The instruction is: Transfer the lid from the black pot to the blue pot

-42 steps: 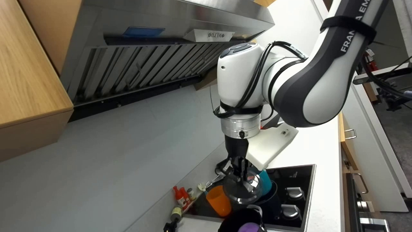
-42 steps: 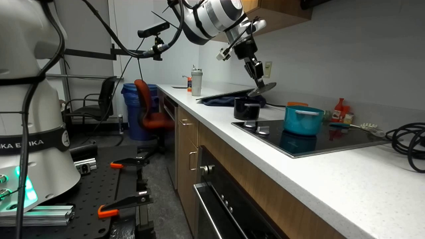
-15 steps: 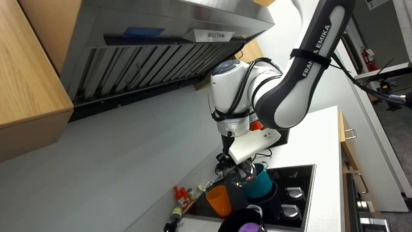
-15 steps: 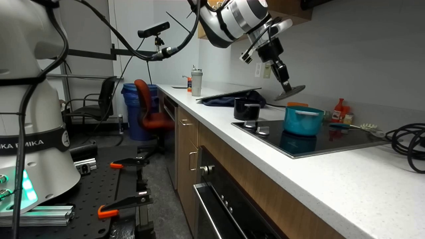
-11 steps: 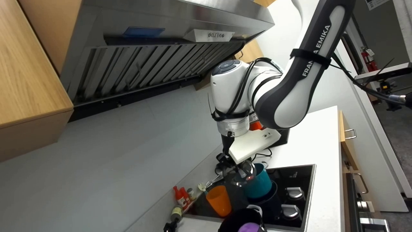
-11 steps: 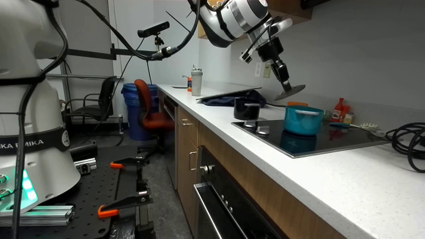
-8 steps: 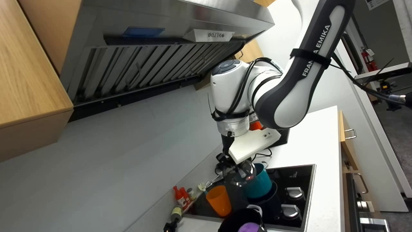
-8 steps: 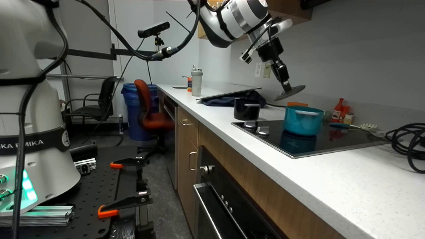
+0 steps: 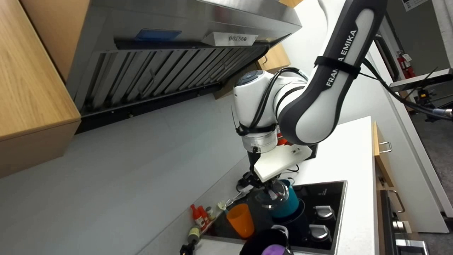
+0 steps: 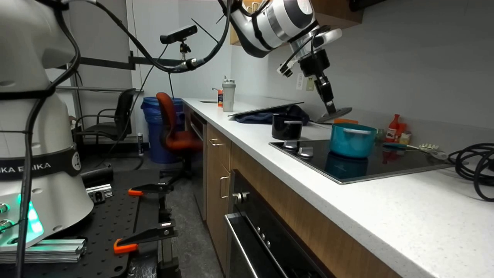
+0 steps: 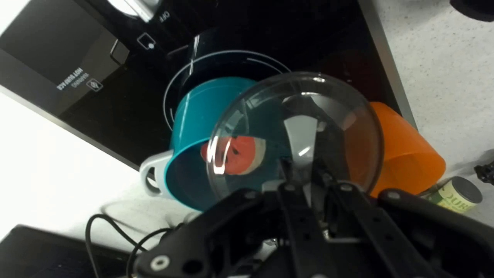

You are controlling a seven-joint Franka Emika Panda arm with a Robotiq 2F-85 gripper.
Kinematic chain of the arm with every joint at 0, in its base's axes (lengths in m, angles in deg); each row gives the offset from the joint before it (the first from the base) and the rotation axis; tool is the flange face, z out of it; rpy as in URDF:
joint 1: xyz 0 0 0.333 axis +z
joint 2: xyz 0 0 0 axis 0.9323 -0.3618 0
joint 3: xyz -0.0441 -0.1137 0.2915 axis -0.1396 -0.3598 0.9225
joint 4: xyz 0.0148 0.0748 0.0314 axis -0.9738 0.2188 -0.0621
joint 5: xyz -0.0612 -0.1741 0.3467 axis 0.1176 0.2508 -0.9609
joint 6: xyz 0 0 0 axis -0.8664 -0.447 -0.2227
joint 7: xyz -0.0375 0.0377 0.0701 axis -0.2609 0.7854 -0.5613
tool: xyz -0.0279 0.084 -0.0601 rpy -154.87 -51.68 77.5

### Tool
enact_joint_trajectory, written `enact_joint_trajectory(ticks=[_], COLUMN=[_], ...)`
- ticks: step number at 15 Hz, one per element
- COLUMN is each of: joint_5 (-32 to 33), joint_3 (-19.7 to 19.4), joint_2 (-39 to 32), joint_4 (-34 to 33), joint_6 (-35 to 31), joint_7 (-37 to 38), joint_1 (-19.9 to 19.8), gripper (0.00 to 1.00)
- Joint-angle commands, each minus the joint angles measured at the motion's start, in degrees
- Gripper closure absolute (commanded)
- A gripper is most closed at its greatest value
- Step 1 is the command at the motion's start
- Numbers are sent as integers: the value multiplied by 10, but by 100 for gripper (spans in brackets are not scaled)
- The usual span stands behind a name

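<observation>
Slightly lower than half a second ago, the round clear glass-looking lid [image 11: 295, 133] hangs pinched in the black two-fingered gripper [image 11: 303, 173]. Mid-frame in the wrist view it partly overlaps the rounded teal-blue pot [image 11: 200, 116], whose mouth lies left of the gripper; leftward travel seems needed. The white-and-black arm [image 10: 285, 21] slants down-right in an exterior view.

Blue pot [image 10: 352, 143]: teal, rounded, pale handle; upright, open, right of centre in an exterior view. Black pot [image 10: 283, 129]: upright, open, pale handle too — farther left in that frame. The lid [image 10: 341, 113]: clear, round, thin-rimmed — held in midair, tilted, above and left of the blue pot there, apart from both. Wrist view: lid near mid-frame, part of the blue pot showing through.
</observation>
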Motion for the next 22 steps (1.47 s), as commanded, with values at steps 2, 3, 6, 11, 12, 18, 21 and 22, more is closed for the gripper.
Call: enact_joint_trajectory(ticks=[2,3,6,11,12,18,21,22], joint_5=[-101,-115,-135,-138,-138,-142,-147,-148], joint_3=[-62,-72,-95,-119,-122,-139,-146,-148], joint_2=[-20,-23,-29,-41,-45,-62,-67,-69], joint_4=[-34,-40,-61,-91,-96,-112,-116,-118], joint_6=[41,45,46,47,48,57,65,68], joint_7=[-46,-48,-44,-40,-39,-35,-32,-31], joint_1=[52,57,72,86,88,93,94,94], gripper=[96,96,96,96,96,96,96,96])
